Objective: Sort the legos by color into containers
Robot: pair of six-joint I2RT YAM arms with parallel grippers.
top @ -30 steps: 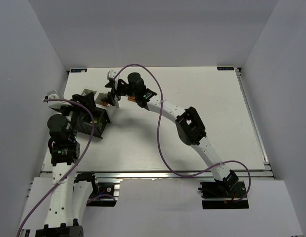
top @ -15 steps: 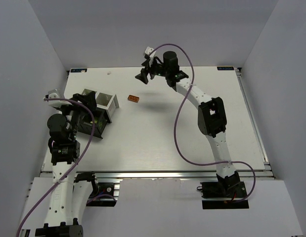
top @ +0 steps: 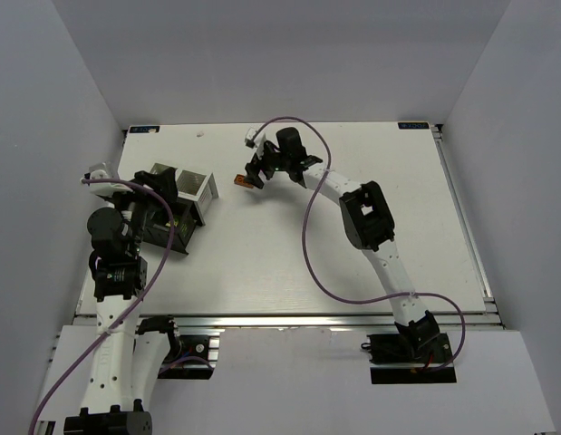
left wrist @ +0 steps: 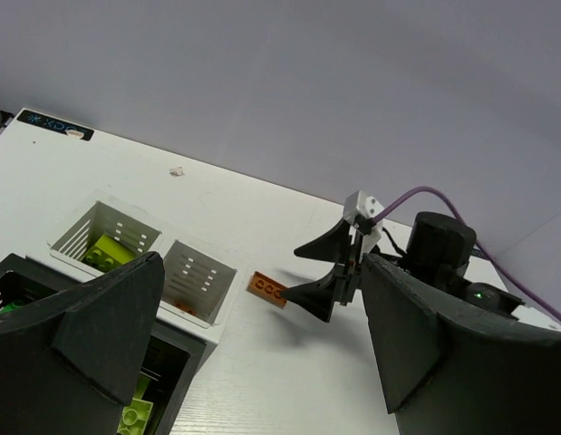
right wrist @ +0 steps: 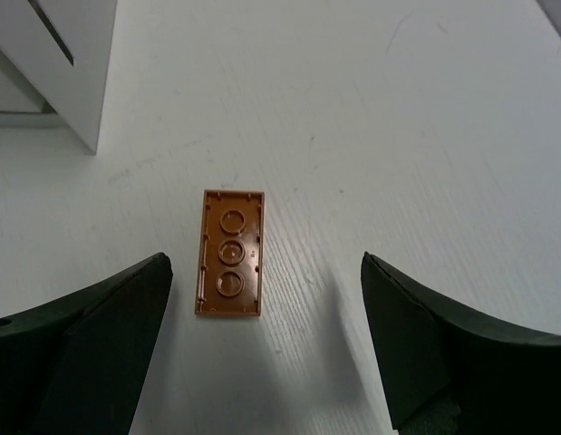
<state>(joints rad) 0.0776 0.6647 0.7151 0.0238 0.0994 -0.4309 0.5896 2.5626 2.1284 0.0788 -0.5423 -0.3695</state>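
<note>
1. Left hand (left wrist: 262, 263) hangs spread wide, grasping nothing, above the black container (left wrist: 180, 349) at the surface's (top: 353, 263) left edge; lime legos (left wrist: 135, 417) lie inside.
2. White containers (left wrist: 198, 272) stand touching it.
3. Orange lego (right wrist: 230, 252) lies flat near them, toward the far edge.
4. Right hand (right wrist: 264, 261) hovers over it, released, fingers either side, not touching.

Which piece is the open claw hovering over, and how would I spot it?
Find the white boxes on the table's left. Just right of them lies an orange brick, under the right gripper. It's the only brick outside a box.
</note>
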